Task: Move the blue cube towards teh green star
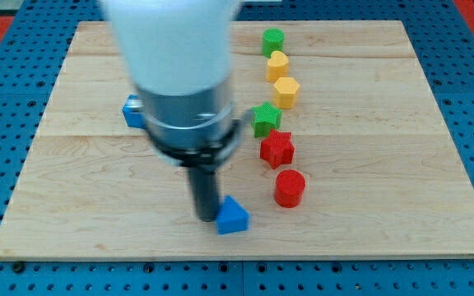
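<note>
The wooden surface (pixel 401 205) is seen carrying eight blocks: two blue, two green, two yellow, two red. The blue cube (pixel 133 112) is found up and left of my tip (pixel 206 219), half hidden by the arm, with the green star (pixel 265 118) well apart to its right. No gripper is fitted, so nothing is held.

Blue cube (pixel 132 112) at view's left, half hidden behind arm; green star (pixel 265 118) well apart rightward.
</note>
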Motion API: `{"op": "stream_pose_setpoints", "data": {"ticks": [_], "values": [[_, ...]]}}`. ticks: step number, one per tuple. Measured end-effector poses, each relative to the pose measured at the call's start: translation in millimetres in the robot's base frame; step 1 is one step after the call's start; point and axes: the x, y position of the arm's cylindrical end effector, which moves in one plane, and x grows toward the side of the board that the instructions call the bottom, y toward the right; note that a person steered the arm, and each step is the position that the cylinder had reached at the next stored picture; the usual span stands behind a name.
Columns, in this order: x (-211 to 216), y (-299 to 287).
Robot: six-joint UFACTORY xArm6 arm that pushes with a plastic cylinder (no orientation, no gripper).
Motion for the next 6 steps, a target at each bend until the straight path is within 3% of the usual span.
{"op": "stream_pose_setpoints", "data": {"ticks": [2, 3, 5, 6], "values": [[19.3, 36.6], [14.5, 15.8], [-141.1, -141.5], [-192.2, -159.4]]}}
